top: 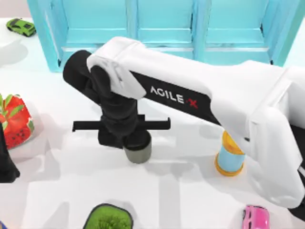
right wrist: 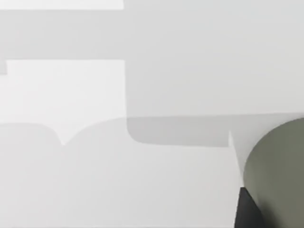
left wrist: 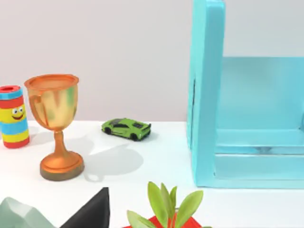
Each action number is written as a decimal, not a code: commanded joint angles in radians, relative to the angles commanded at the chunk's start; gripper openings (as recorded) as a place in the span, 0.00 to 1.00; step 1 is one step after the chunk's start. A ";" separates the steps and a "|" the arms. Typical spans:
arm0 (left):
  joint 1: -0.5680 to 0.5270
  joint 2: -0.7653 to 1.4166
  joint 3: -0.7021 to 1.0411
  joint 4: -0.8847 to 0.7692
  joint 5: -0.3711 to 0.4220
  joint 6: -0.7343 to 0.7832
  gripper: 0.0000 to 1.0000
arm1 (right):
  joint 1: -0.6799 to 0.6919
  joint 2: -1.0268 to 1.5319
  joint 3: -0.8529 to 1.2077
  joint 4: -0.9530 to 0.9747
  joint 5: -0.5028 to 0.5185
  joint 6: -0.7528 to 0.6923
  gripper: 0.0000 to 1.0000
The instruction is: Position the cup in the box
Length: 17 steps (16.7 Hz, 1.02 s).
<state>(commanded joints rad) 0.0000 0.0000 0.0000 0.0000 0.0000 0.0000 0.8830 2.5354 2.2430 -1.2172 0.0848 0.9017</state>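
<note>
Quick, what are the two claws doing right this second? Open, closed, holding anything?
Right gripper: down on top of the cup mid-table; open or closed cannot be told.
Left gripper: parked at the table's left edge; cannot be told.

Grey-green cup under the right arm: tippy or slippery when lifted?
The small grey-green matt round cup looks squat, so probably not tippy. Its plain, handle-less, slightly tapered sides could let it slip downward in the right pincer. It looks rigid; likely light, and would roll if knocked over.

Top view overhead; left wrist view low, facing box.
</note>
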 joint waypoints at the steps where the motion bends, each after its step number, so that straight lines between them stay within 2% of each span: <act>1: 0.000 0.000 0.000 0.000 0.000 0.000 1.00 | -0.002 -0.002 0.000 0.000 -0.001 -0.002 0.00; 3: 0.000 0.000 0.000 0.000 0.000 0.000 1.00 | -0.033 -0.035 -0.001 -0.001 -0.018 -0.033 0.00; 6: 0.000 0.000 0.000 0.000 0.000 0.000 1.00 | -0.158 -0.164 -0.036 -0.008 -0.071 -0.158 0.00; 12: 0.000 0.000 0.000 0.000 0.000 0.000 1.00 | -0.630 -0.599 -0.288 -0.050 -0.166 -0.629 0.00; 17: 0.000 0.000 0.000 0.000 0.000 0.000 1.00 | -1.000 -0.804 -0.576 -0.116 -0.172 -1.001 0.00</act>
<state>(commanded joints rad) 0.0000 0.0000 0.0000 0.0000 0.0000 0.0000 -0.1165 1.7310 1.6667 -1.3332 -0.0869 -0.0989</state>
